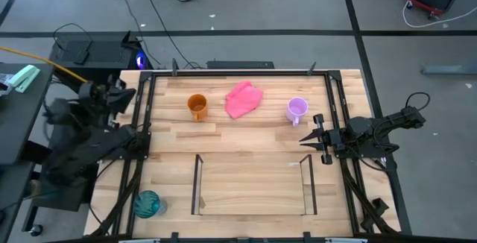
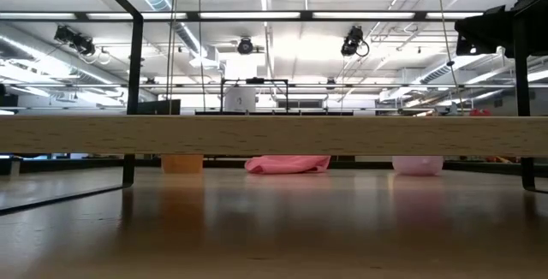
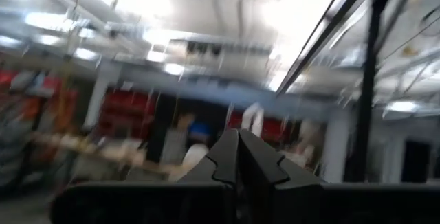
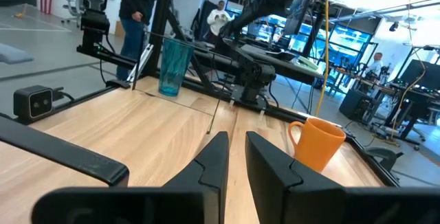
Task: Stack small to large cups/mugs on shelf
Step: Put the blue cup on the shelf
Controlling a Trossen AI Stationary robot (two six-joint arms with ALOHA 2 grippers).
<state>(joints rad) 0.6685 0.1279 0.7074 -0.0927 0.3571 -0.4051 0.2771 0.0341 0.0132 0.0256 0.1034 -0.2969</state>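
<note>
The orange mug [image 1: 197, 106] [image 4: 320, 143] and the lilac mug [image 1: 297, 109] stand upright along the table's far side. The teal tumbler [image 1: 147, 203] [image 4: 175, 66] stands upright at the near left corner. The shelf [image 1: 253, 187] sits at the near middle, and in the low view its plank [image 2: 274, 133] hides all but the mugs' bases [image 2: 182, 163] [image 2: 417, 165]. My right gripper [image 1: 307, 142] [image 4: 237, 152] hovers at the right edge just near of the lilac mug, open by a narrow gap and touching nothing. My left gripper [image 3: 238, 157] is shut, raised at the left edge and pointing into the room.
A crumpled pink cloth [image 1: 244, 99] [image 2: 287, 164] lies between the two mugs. Thin dark frame rods [image 1: 333, 101] run along the table's left and right sides and its far edge. Bare wood lies between the shelf and the mugs. People stand in the room beyond the table.
</note>
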